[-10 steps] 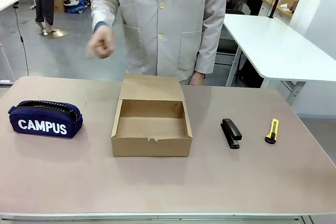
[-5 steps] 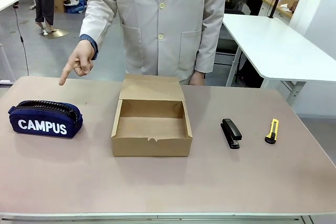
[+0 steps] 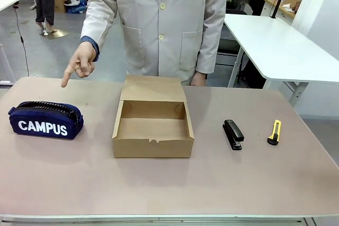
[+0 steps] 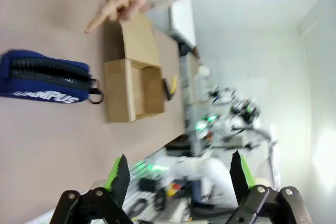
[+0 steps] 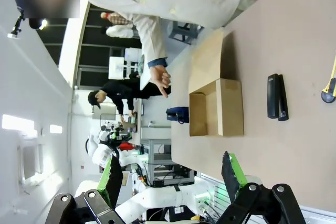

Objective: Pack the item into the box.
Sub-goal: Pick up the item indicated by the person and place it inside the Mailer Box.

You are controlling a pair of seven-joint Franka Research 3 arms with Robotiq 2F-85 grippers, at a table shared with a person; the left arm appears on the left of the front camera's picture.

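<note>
Front view first. We count one box (image 3: pixel 152 150) on the table (image 3: pixel 159 189). Its flap lid lies back toward the person and its inside is bare. One navy "CAMPUS" pouch (image 3: pixel 45 120) lies flat on the table well left of the box, zipper up, with clear table between them. Right of the box we have one black stapler (image 3: pixel 233 134), and farther right one yellow utility knife (image 3: pixel 274 132). One person stands behind the box. One hand (image 3: pixel 79 66) hangs left of the box's lid with its forefinger aimed down at the table behind the pouch. The other hand sits low behind the box's far right corner.

Now the left wrist view, which adds the left gripper (image 4: pixel 178 174). Its two green-padded fingers are spread wide with nothing between them. Beyond them we see the pouch's zipper ring facing the box, not touching it. The pointing hand is just beside the lid flap.

Over to the right wrist view, and here is the right gripper (image 5: pixel 172 177), with its fingers likewise parted and nothing held. From this side the stapler lies near the box, the knife sits out past it, and the pouch looks small on the box's far side.
</note>
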